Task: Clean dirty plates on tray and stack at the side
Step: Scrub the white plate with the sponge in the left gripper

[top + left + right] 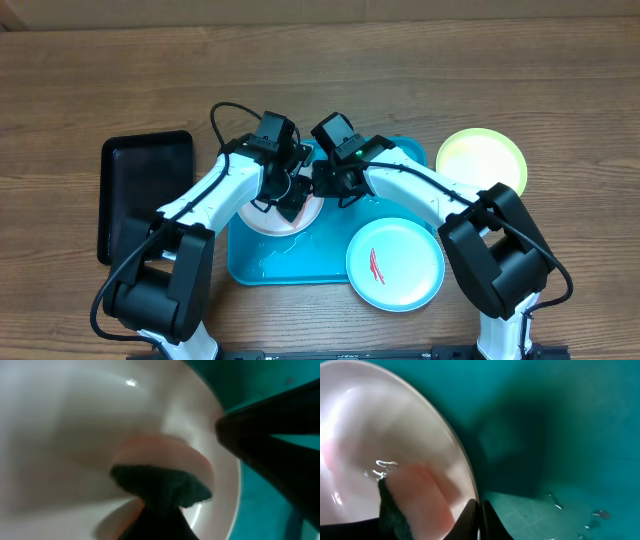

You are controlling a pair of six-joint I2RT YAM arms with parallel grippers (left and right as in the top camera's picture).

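Step in hand: scrubbing the white plate [75, 435], which sits in the left-far part of the turquoise tray [290, 262]. The left gripper [292, 203] looks clenched on a dark scrub pad [160, 487], though its fingertips are hidden behind the pad, which presses on the plate's inner face. The right gripper [479, 508] has its fingers pinched together on the plate's right rim, apparently to steady it. The pad's own pale pink foam body shows just beside and above its dark side, with wet glints nearby; scrubbing is still under way, so this plate is judged only part clean. A second white plate [395, 265], with a red streak, overlaps the tray's near-right corner and is untouched. The yellow-green plate [482, 160] lies on the table to the far right, off the tray; I cannot tell whether it is clean. A black tray [145, 195] sits to the left and is not involved. To do this well, sweep the pad across the plate's face in overlapping passes toward the centre, with downward pressure, not sideways. The rim pinch must hold firm, because a shallow plate on a wet tray will likely skate or tip. The two grippers are very close, so avoid driving the pad into the right fingers.
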